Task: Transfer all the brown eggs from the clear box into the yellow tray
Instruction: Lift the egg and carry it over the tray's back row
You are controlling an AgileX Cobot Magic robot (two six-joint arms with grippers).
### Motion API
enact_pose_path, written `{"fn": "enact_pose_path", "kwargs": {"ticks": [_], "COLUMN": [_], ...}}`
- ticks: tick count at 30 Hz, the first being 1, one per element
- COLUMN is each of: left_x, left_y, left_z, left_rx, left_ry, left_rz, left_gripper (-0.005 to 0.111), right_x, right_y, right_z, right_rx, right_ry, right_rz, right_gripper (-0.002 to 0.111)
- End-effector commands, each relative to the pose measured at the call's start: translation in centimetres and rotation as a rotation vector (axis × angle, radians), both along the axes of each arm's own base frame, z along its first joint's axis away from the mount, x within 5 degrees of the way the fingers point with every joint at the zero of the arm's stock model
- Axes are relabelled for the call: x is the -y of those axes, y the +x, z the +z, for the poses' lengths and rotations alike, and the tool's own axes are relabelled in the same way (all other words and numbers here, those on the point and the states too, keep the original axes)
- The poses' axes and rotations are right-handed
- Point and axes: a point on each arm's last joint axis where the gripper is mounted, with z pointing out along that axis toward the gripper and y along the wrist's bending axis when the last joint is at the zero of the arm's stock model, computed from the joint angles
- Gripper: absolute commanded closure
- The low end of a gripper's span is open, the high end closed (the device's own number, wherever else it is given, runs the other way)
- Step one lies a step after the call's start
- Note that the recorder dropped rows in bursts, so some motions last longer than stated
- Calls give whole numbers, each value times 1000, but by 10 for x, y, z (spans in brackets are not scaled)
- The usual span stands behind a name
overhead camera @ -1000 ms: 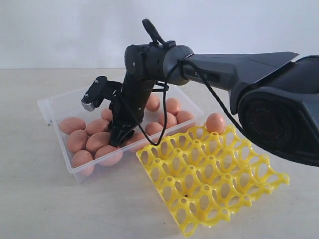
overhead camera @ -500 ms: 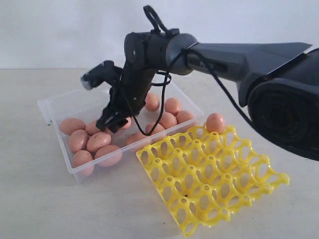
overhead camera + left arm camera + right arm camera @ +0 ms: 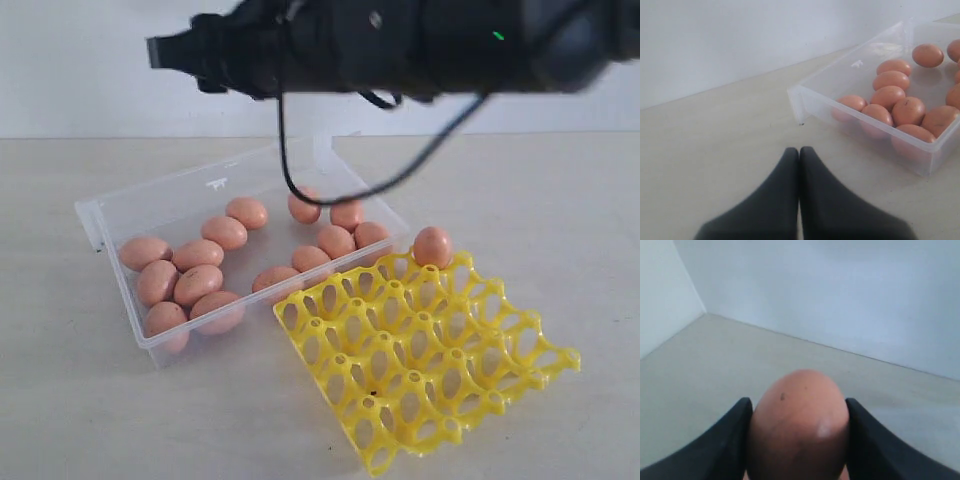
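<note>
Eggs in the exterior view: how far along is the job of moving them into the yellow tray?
Done: one egg sits in a corner cup of the yellow tray.
In hand: the right gripper holds a second egg.
Left: about fourteen eggs lie in the clear box, and the rest of the tray is empty. The left gripper is shut and holds nothing.

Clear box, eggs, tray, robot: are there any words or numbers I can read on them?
No text can be read.
Small white mark on the clear box wall: too small and blurred to read.
Brown eggs and yellow tray: no writing.
</note>
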Motion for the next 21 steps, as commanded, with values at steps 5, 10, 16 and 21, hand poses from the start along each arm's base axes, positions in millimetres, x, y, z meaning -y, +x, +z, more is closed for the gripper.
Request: {"fn": "enact_pose_path", "kwargs": {"ticks": [5,10,16,21], "left_x": [0,0,0,0], "left_y": [0,0,0,0], "left_z": [1,1,1,1], "left_rx": [10,10,10,10], "left_ry": [-8,-8,-8,-8], "left_rz": [-1,-1,-1,-1], "left_gripper": [111,111,111,111], "right_x": [160,258,293,306], "right_y": [-75,-73,-33,-11], "right_z": [-54,-54,-42,-57], "right_rx": [81,118,62,-78], "right_ry": [239,530,385,404], "right_rz": [-524,-902,-268,67], "right_gripper": [109,109,109,109]}}
